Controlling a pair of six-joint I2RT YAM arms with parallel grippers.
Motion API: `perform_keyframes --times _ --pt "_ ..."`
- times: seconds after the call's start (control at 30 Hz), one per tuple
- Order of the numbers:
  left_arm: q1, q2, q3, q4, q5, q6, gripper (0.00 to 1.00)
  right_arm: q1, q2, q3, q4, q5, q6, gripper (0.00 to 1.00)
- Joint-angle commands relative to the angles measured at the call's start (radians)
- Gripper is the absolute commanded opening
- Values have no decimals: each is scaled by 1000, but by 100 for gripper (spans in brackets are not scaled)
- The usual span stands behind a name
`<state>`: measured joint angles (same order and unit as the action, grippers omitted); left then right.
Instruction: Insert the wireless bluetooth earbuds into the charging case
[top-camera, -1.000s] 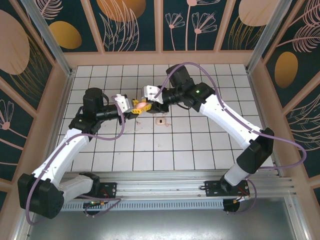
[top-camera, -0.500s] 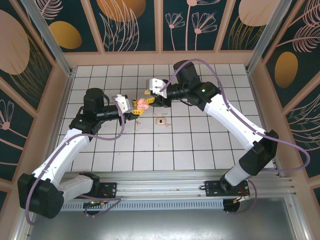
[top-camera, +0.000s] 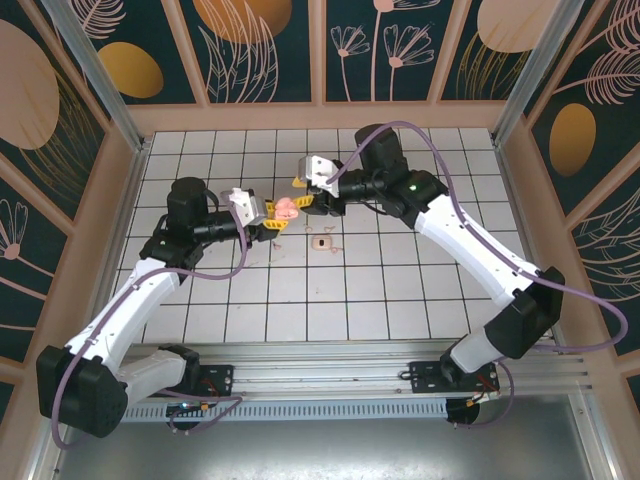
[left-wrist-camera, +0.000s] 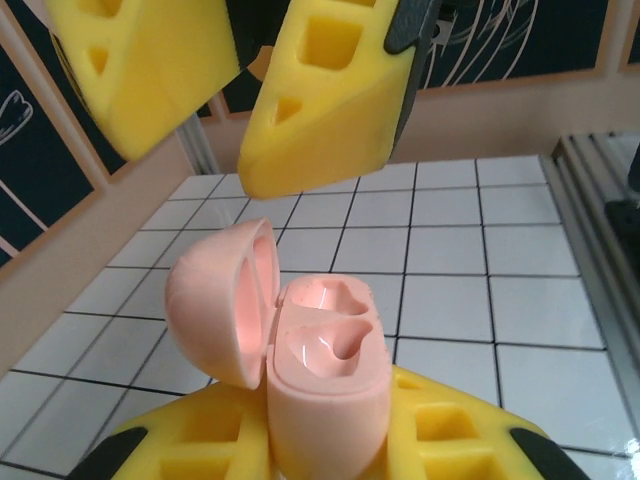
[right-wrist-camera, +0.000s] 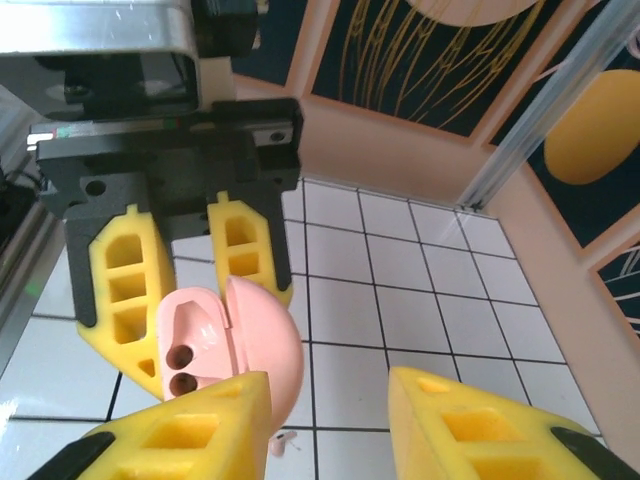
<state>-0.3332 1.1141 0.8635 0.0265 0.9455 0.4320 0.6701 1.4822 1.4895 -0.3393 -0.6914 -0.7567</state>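
Above tiled table (top-camera: 400, 290), left gripper (top-camera: 274, 216) clamping open charging case (left-wrist-camera: 320, 370), right gripper (top-camera: 303, 191) parted

I find the open charging case (top-camera: 287, 208) hemmed in: the left gripper (top-camera: 272, 227) clamps its base, and the right gripper (top-camera: 301, 190), jaws apart, hangs just beside its wells (left-wrist-camera: 325, 335). The tiled table (top-camera: 400, 290) toward the near edge lies free, save a small beige piece (top-camera: 320, 242).

White tiled table (top-camera: 400, 290), dark grid lines, tan wall around it. Small beige piece with dark centre (top-camera: 320, 242) lies near the middle. Tiny pale earbuds (top-camera: 337, 246) lie on tiles beside it, too small for detail.
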Motion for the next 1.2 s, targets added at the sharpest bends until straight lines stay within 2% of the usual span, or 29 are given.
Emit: perform_keyframes --times 0.0,0.27,0.43,0.53,0.6,0.7,0.8,0.97,1.17 --pt "-3 19 -11 84 52 -119 22 -17 -65 -53 122 -34 87 37" --pt "-3 -7 -73 218 -4 -277 16 -30 -161 -186 275 -6 315 37" --pt "-3 -48 -175 383 -72 -399 13 -31 -202 -265 325 92 484 38" --pt "-4 -59 -281 601 -100 -548 12 -39 -192 -268 292 143 584 38" --pt "-4 -58 -354 747 -160 -670 11 -44 -175 -260 244 188 664 37" --pt "-3 -48 -441 917 -232 -829 11 -53 -148 -251 151 278 798 37" --pt "-3 -52 -525 1038 -313 -925 12 -70 -109 -234 16 379 932 37" --pt "-4 -72 -572 1015 -369 -907 12 -113 -8 -209 -178 413 1119 37" --pt "-4 -89 -566 917 -386 -861 12 -112 143 -147 -341 381 1066 40"
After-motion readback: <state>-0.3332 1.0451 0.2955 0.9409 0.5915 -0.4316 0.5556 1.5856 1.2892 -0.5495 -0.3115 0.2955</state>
